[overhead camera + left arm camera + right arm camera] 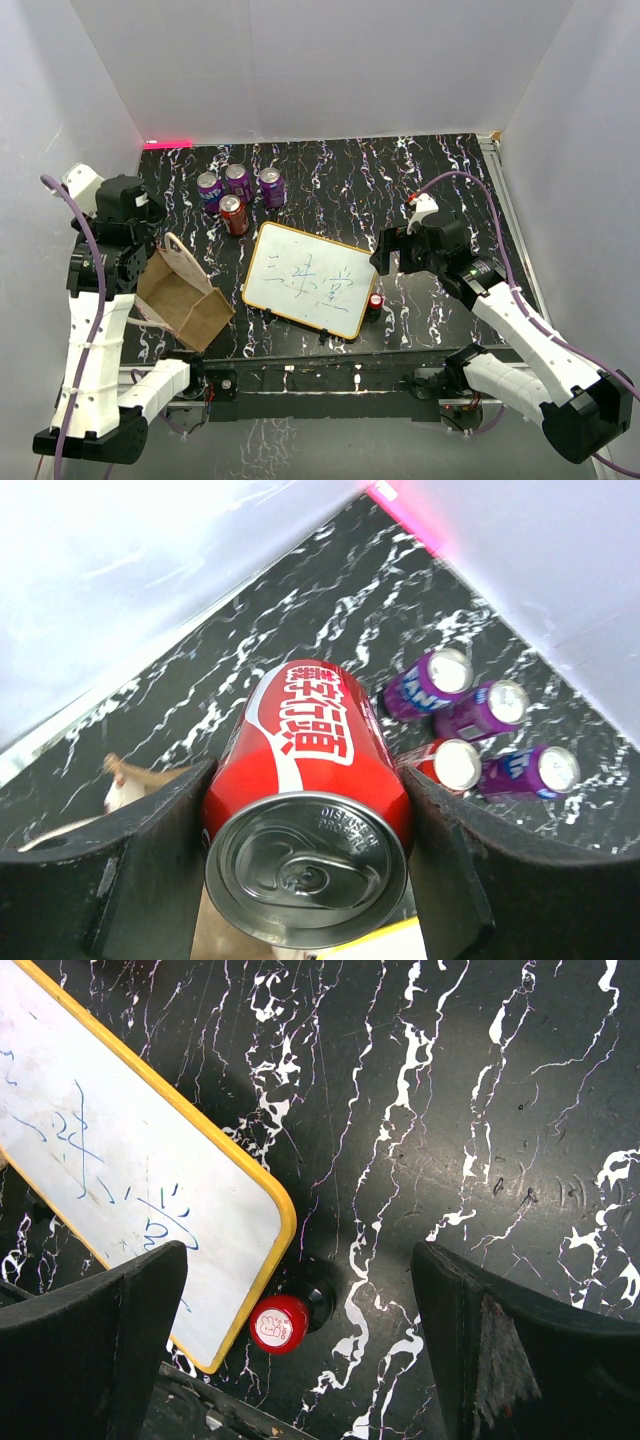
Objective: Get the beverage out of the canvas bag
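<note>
- The left hand (305,880) is clamped on a red aluminium drink can with white lettering (310,750). One dark finger presses each flank and the silver lid faces the wrist camera.
- The can's long axis runs along the fingers, base pointing away toward the top of the left wrist view.
- The small tan canvas bag with pale loop handles (185,300) sits at the lower left of the overhead frame, tilted, its open mouth toward the left arm. A cream handle and a sliver of brown show at the lower left of the left wrist view, under the hand.
- Judging by that, the can appears to be out of the bag, directly above its mouth. The overhead view hides the can behind the arm.
- The right hand (300,1260) hovers wide open and empty over the black white-veined surface (400,190), beside the yellow-edged whiteboard (310,280) and a small red-capped object (280,1322).
- The right hand is well apart from the bag, so the left arm is plainly the nearer.
- Three purple cans and one red can (233,213) stand grouped in the upper left of the overhead frame.
</note>
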### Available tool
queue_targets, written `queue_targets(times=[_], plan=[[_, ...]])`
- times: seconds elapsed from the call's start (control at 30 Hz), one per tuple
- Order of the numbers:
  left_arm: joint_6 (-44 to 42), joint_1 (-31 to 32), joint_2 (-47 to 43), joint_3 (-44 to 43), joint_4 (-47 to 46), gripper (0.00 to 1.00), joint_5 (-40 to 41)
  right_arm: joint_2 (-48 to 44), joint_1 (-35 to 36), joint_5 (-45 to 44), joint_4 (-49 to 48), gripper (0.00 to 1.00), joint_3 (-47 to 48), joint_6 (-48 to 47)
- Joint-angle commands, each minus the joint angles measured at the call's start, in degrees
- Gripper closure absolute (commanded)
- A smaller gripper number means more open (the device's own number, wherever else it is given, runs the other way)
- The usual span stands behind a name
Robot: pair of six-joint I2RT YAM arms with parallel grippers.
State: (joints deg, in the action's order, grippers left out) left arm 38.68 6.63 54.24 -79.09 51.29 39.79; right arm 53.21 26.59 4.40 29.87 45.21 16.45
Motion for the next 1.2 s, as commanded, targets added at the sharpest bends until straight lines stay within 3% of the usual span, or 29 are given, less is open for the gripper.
queue_targets(times=[0.0,0.17,0.3,0.47,0.7,0.83,1.17], plan=[[-11.3,0.05,-0.02,-2.72,-17.03,1.0,-5.75,-0.61,0.35,-0.69,-1.9,0.02,1.37,-0.33],[-16.11,0.05,3.98,-0.16,-25.14,1.0,-13.93,-0.78,0.37,-1.05,-1.83,0.02,1.37,-0.32],[-16.72,0.05,13.95,-3.09,-21.4,1.0,-14.99,-0.96,0.32,-1.22,-1.83,0.02,1.37,-0.38],[-10.39,-1.36,24.48,-5.01,-14.63,1.0,-13.02,-1.0,0.45,-1.33,-1.83,0.02,1.45,-0.42],[-5.21,-9.49,26.81,8.7,-23.33,1.0,-31.12,-0.93,0.54,-1.54,-1.9,0.02,1.37,-0.42],[-7.48,-10.36,30.46,11.19,-26.06,1.0,-32.57,-0.68,0.52,-1.41,-2.02,0.02,1.26,-0.43],[-10.92,-10.85,40.36,6.4,-23.17,1.0,-35.58,-0.22,0.5,-1.84,-1.99,0.02,1.28,-0.41]])
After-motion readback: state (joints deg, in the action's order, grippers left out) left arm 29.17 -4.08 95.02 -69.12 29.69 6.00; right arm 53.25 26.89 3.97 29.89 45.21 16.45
